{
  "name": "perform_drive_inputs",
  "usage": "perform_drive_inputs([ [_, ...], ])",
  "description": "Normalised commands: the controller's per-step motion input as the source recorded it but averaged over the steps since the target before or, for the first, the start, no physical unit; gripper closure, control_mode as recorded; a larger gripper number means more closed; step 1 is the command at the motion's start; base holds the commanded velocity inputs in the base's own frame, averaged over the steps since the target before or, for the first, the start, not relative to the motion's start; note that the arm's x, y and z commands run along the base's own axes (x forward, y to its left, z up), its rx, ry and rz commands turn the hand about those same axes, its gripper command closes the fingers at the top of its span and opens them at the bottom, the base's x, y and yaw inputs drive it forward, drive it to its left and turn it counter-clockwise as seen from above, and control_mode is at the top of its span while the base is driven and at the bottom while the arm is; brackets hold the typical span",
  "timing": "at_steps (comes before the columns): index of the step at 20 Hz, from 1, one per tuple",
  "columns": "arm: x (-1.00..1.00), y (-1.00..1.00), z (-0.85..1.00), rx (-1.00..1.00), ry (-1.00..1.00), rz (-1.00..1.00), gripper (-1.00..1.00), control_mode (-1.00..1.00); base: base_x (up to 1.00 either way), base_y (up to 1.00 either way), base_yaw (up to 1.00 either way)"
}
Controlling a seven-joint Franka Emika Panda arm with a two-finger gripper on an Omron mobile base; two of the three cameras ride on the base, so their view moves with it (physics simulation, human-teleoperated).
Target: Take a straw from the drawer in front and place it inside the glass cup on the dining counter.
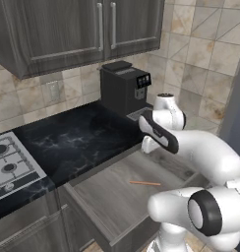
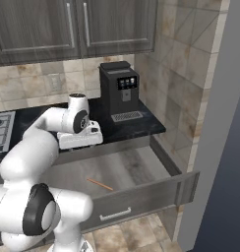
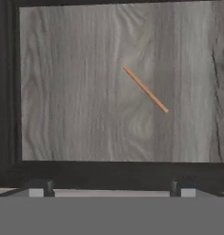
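The drawer [image 1: 105, 199] [image 2: 136, 167] stands pulled out below the black counter, its grey wood-grain floor [image 3: 63, 92] bare except for the straw. The straw [image 1: 145, 183] [image 2: 99, 184] [image 3: 145, 89], a thin orange-brown stick, lies flat near the middle of that floor. My gripper [image 3: 110, 187] hangs well above the drawer and points straight down into it. It is open, its two dark fingertips [image 3: 38, 186] far apart with nothing between them. Its white hand [image 1: 150, 144] [image 2: 80, 138] hovers over the drawer's back edge. The glass cup and the dining counter are out of view.
A black coffee machine [image 1: 123, 87] [image 2: 119, 88] stands on the counter just behind the drawer. A gas hob [image 1: 9, 167] lies at the left. Dark wall cabinets [image 1: 77, 29] hang overhead. A dark tall panel [image 2: 225, 123] closes the right side.
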Motion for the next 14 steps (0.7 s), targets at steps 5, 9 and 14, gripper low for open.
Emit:
perform_drive_inputs([
  [5,0.00,0.24,-0.53,-0.01,0.00,0.34,-1.00,-1.00,0.00,0.00,0.00],
  [9,0.05,0.09,-0.50,0.00,0.00,0.25,-1.00,-1.00,0.00,0.00,0.00],
  [14,0.28,0.02,-0.50,0.00,0.00,0.16,-1.00,-1.00,0.00,0.00,0.00],
])
